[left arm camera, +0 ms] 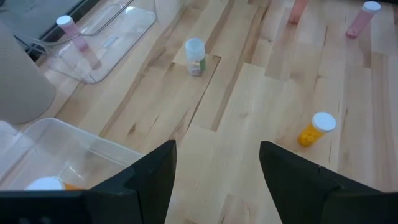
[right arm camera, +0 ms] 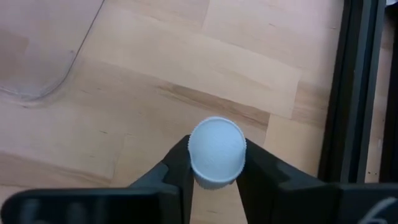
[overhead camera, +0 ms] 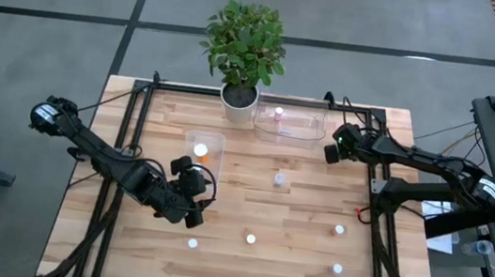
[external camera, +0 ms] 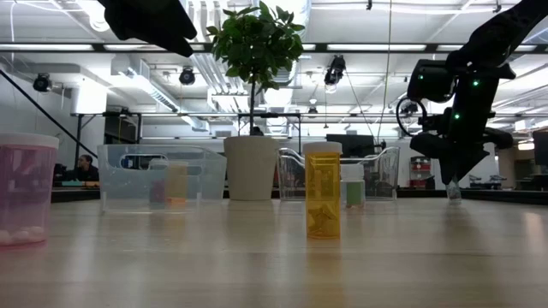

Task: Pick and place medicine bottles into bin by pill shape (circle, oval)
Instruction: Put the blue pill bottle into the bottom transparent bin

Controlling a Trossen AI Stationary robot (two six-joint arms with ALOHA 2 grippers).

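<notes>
My right gripper (overhead camera: 332,153) is shut on a small bottle with a round white cap (right arm camera: 214,151), just right of the far clear bin (overhead camera: 289,125), which holds a pink bottle (overhead camera: 278,114). My left gripper (left arm camera: 214,165) is open and empty, above the table beside the near clear bin (overhead camera: 205,145), which holds an orange bottle (external camera: 176,182). Several white-capped bottles stand or lie loose on the table, among them a pale one (overhead camera: 278,178) and an orange one (external camera: 323,190). My right gripper pinches the bottle at its white cap (right arm camera: 214,151), one finger on either side (right arm camera: 179,167). The fingers come from above, pointing down. The bottle stays upright below them (external camera: 454,193); whether its base touches the table I cannot tell.
A potted plant (overhead camera: 238,100) stands at the table's far edge between the bins. Loose bottles lie near the front (overhead camera: 193,243), (overhead camera: 251,239) and to the right (overhead camera: 338,230), (overhead camera: 337,269). A black frame rail (right arm camera: 357,93) runs close beside my right gripper.
</notes>
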